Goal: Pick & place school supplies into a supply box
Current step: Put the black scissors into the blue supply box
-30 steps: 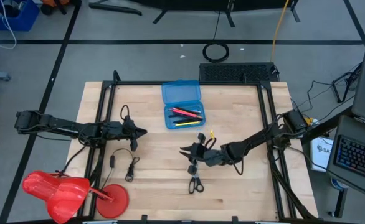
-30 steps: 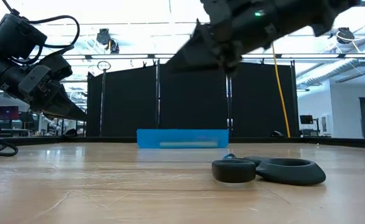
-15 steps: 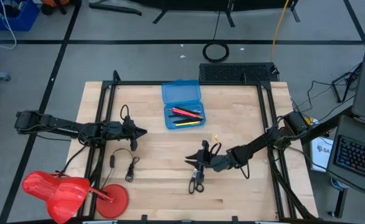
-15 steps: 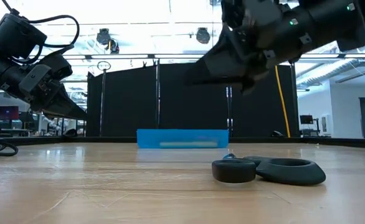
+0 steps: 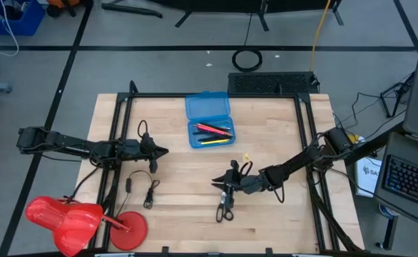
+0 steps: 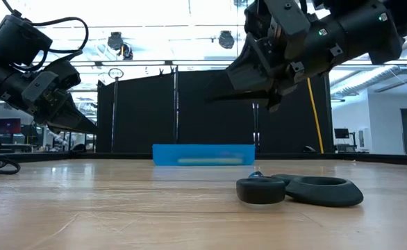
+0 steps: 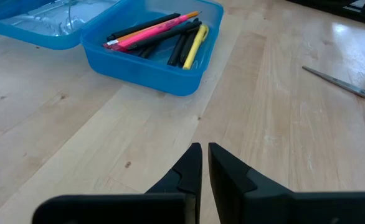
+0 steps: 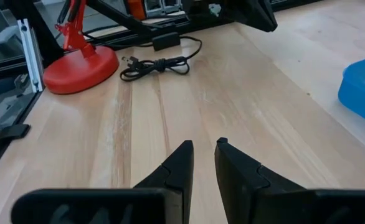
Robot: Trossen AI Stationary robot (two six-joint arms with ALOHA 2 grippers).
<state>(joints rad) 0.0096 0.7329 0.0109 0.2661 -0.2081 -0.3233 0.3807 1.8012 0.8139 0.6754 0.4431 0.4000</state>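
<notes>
Presently, items as they stand on the wooden table [image 5: 180,214]:

Scissors [image 5: 225,208]: flat on the wood at the near middle, black handles toward the near edge, untouched. In the low view they lie alone, with clear air between them and the arm above.

Right gripper [image 5: 227,185]: hovering just above and beyond the blade end of the scissors, fingers parted by a narrow slot, nothing between them.

Left gripper [image 5: 162,150]: waiting at the left side of the table, fingers almost together, empty.

Supply box [image 5: 210,130]: far middle of the table, lid folded back, well apart from the scissors. Pens [image 7: 161,36] in black, orange, pink and yellow already lie in its tray.

Black cable [image 5: 150,191]: near left, by the red lamp base [image 5: 127,226]; not part of the job.

Risks, as I judge them: the slot looks tight for thick handles, so a descent may land a fingertip on the steel and skate the scissors across the wood instead of straddling them. A pinch on the thin blades alone could let them pivot and slip on the lift. Carried loosely, they might catch the box wall rather than drop inside.

Change from a second ago: the right arm has swung nearer the front edge and sunk lower, settling over the scissors; left arm, box and scissors unmoved.
</notes>
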